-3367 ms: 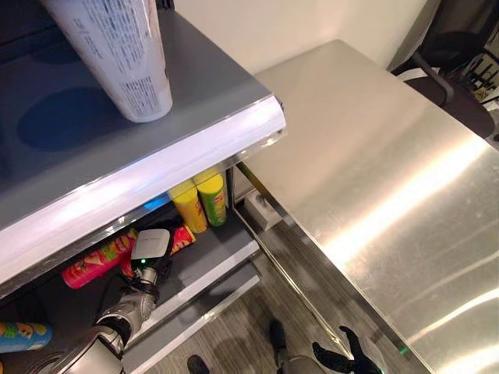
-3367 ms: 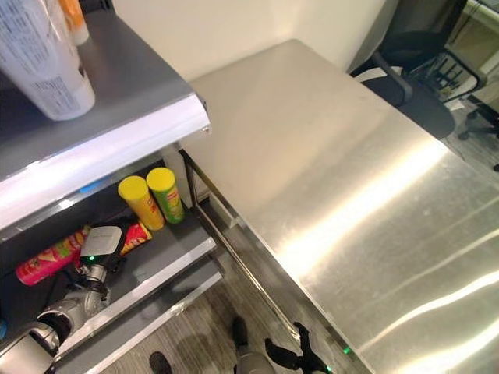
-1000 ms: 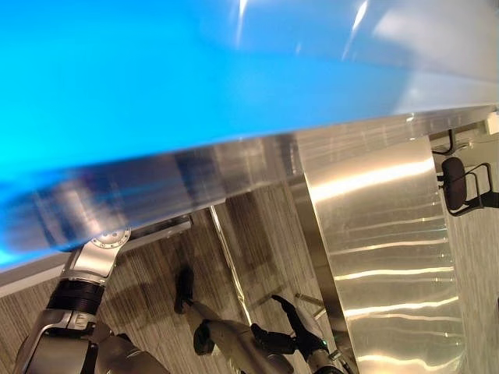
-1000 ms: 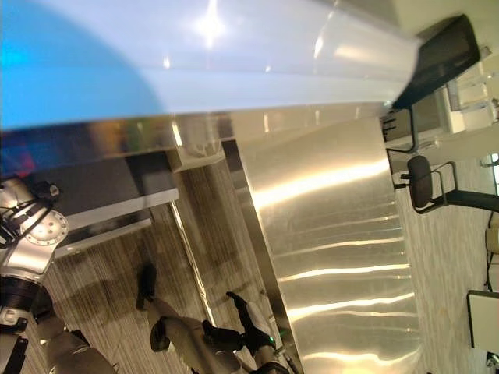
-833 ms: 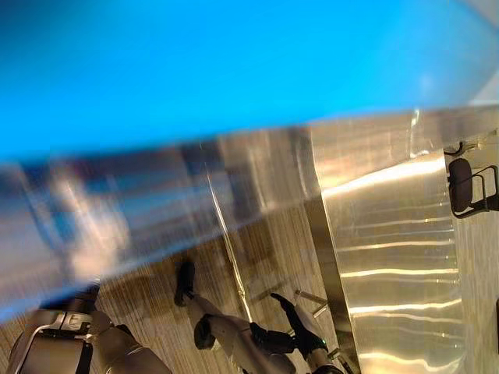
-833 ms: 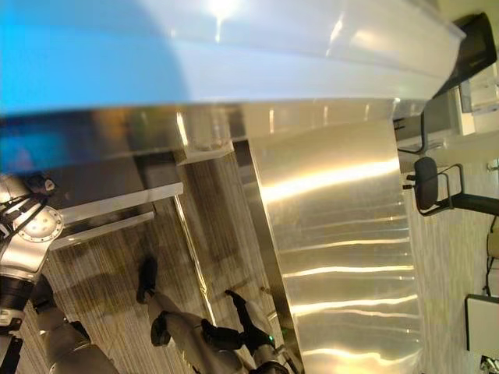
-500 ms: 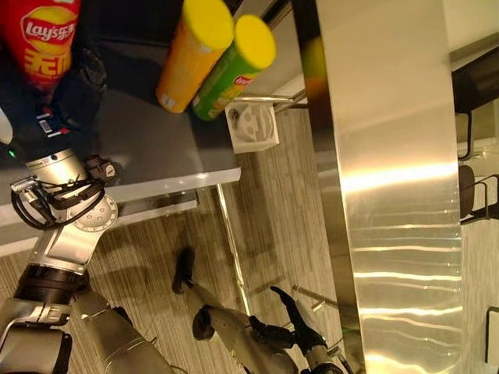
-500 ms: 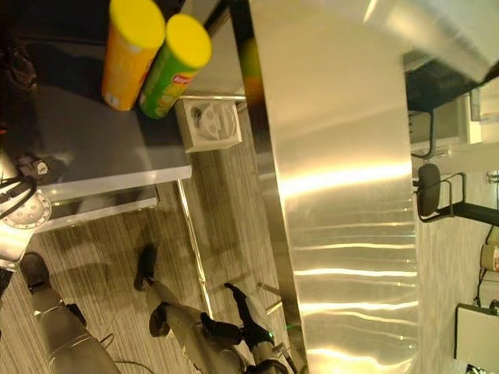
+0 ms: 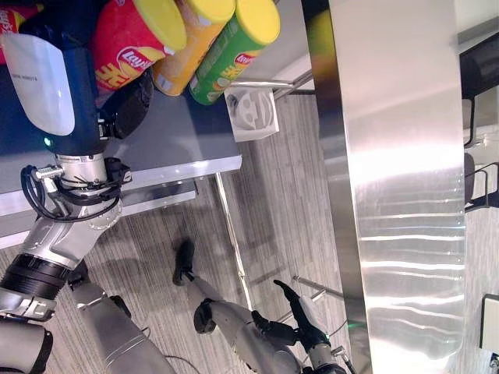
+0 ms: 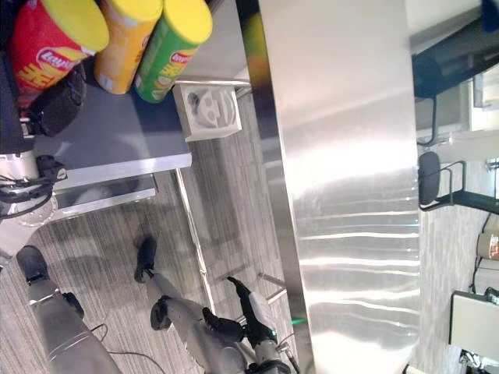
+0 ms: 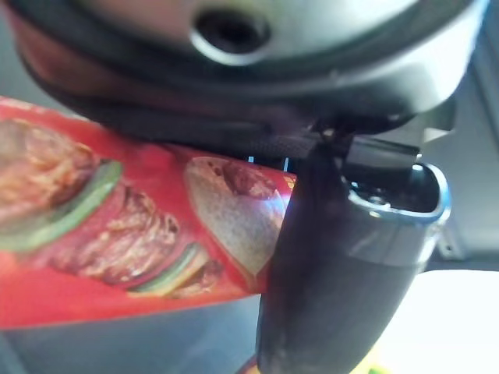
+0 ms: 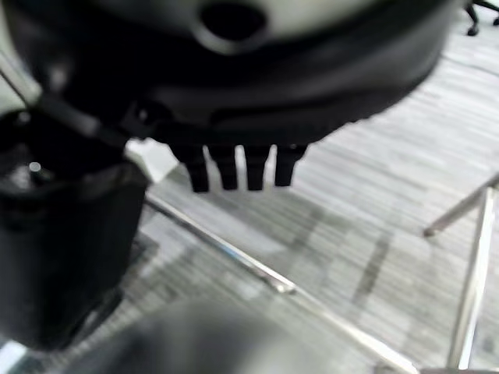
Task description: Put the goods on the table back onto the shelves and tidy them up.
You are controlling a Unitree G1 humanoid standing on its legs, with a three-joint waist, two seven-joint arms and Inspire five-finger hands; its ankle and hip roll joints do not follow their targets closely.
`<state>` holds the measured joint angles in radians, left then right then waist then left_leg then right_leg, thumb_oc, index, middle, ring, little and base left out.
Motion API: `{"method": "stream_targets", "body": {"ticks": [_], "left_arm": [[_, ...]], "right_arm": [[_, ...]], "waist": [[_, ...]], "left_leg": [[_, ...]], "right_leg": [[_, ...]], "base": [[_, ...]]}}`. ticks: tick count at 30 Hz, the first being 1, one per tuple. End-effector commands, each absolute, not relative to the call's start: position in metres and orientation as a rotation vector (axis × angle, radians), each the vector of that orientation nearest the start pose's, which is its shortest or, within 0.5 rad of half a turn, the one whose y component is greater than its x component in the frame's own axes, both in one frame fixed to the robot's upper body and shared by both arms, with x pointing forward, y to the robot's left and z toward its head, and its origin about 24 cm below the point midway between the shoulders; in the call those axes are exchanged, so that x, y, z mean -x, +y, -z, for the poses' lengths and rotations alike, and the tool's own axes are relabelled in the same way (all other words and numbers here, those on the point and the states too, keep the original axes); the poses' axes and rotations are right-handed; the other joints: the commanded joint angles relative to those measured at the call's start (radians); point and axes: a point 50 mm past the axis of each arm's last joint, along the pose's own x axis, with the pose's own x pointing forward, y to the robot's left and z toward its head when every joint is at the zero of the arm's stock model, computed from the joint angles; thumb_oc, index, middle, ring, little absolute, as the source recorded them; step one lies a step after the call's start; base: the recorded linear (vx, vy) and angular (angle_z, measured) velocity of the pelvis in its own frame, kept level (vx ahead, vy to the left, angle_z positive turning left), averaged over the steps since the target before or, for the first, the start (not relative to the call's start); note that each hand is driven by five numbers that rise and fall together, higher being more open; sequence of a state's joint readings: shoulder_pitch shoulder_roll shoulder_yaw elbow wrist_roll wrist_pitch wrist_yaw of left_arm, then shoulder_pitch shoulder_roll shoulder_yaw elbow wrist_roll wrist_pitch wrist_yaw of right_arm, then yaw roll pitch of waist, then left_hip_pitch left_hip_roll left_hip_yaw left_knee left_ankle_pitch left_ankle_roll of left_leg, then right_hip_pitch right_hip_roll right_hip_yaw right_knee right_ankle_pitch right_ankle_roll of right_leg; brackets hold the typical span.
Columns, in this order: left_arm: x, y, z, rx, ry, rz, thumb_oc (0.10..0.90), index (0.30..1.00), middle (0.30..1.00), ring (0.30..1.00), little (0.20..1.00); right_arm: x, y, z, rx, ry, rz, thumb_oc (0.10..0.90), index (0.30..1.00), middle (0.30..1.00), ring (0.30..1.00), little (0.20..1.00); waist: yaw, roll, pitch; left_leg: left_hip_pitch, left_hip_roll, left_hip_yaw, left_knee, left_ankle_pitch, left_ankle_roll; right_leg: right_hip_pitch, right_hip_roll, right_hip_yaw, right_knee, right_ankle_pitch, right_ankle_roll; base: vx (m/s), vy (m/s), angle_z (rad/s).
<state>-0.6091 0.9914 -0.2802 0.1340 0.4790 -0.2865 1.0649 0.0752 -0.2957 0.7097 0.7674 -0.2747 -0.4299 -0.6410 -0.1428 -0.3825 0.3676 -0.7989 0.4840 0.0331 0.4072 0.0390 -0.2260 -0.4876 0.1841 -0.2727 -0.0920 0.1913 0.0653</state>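
Note:
A red chip can [image 9: 136, 43] with a yellow lid leans on the low grey shelf [image 9: 179, 144], close beside an orange can [image 9: 191, 39] and a green can [image 9: 234, 51]. My left hand [image 9: 129, 109] is curled round the red can from below. In the left wrist view the thumb [image 11: 335, 273] lies across the can's printed side [image 11: 117, 241]. My right hand [image 9: 300, 323] hangs low over the floor beside the table's edge, holding nothing, with its fingers [image 12: 234, 167] relaxed.
The steel table [image 9: 398, 156] runs along the right with a bare top. A white box [image 9: 251, 113] sits on the floor between shelf and table. An office chair [image 10: 433, 183] stands beyond the table.
The camera has swung from the upper shelf's blue-lit edge down to the low shelf. The red can in my left hand now sits closer to the orange can.

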Motion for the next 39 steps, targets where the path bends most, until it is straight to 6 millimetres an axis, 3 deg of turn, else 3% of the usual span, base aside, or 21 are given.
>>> {"method": "stream_targets", "body": {"ticks": [1, 12, 24, 25, 26, 39], "left_arm": [[-0.241, 0.202, -0.336, -0.906, -1.824, -0.641, 0.400, 0.300, 0.300, 0.300, 0.300], [-0.237, 0.200, -0.324, -0.654, -1.765, -0.622, 0.400, 0.300, 0.300, 0.300, 0.300], [-0.241, 0.200, -0.321, -0.639, -1.702, -0.595, 0.400, 0.300, 0.300, 0.300, 0.300], [-0.241, 0.200, -0.321, -0.639, -1.701, -0.595, 0.582, 0.573, 0.573, 0.573, 0.573], [-0.243, 0.199, -0.320, -0.645, -1.691, -0.587, 0.800, 0.900, 0.900, 0.900, 0.900], [-0.243, 0.189, -0.323, -0.778, -1.734, -0.531, 0.800, 0.900, 0.900, 0.900, 0.900]], "right_arm": [[-0.157, -0.140, 0.085, 0.679, 0.109, -0.154, 0.800, 0.900, 0.900, 0.900, 0.900], [-0.149, -0.144, 0.093, 0.702, 0.178, -0.156, 0.800, 0.900, 0.900, 0.900, 0.900], [-0.145, -0.150, 0.097, 0.732, 0.205, -0.142, 0.800, 0.900, 0.900, 0.900, 0.900], [-0.145, -0.150, 0.097, 0.733, 0.205, -0.142, 0.800, 0.900, 0.900, 0.900, 0.900], [-0.145, -0.151, 0.096, 0.734, 0.204, -0.142, 0.800, 0.900, 0.900, 0.900, 0.900], [-0.142, -0.152, 0.097, 0.759, 0.193, -0.135, 0.800, 0.900, 0.900, 0.900, 0.900]], "waist": [[0.038, -0.137, 0.152], [0.058, -0.137, 0.130], [0.070, -0.137, 0.151], [0.070, -0.137, 0.151], [0.070, -0.137, 0.151], [0.078, -0.137, 0.151]], "left_leg": [[0.088, -0.064, 0.038, -0.014, -0.133, 0.062], [0.135, -0.080, 0.056, -0.031, -0.138, 0.067], [0.125, -0.063, 0.043, 0.014, -0.169, 0.069], [0.125, -0.063, 0.043, 0.014, -0.169, 0.070], [0.125, -0.066, 0.042, 0.014, -0.169, 0.071], [0.120, -0.088, 0.041, 0.005, -0.162, 0.081]], "right_leg": [[-0.020, -0.083, 0.056, 0.005, 0.118, 0.124], [0.015, -0.087, 0.060, 0.005, 0.121, 0.127], [0.027, -0.077, 0.058, 0.005, 0.133, 0.132], [0.027, -0.078, 0.058, 0.005, 0.133, 0.132], [0.029, -0.079, 0.057, 0.005, 0.133, 0.132], [0.027, -0.097, 0.052, 0.005, 0.132, 0.134]], "base": [[0.02, -0.020, 0.04], [0.02, -0.001, 0.06], [0.00, 0.006, -0.02], [0.02, 0.015, 0.03], [0.01, 0.011, 0.05], [0.00, 0.003, 0.01]]}}
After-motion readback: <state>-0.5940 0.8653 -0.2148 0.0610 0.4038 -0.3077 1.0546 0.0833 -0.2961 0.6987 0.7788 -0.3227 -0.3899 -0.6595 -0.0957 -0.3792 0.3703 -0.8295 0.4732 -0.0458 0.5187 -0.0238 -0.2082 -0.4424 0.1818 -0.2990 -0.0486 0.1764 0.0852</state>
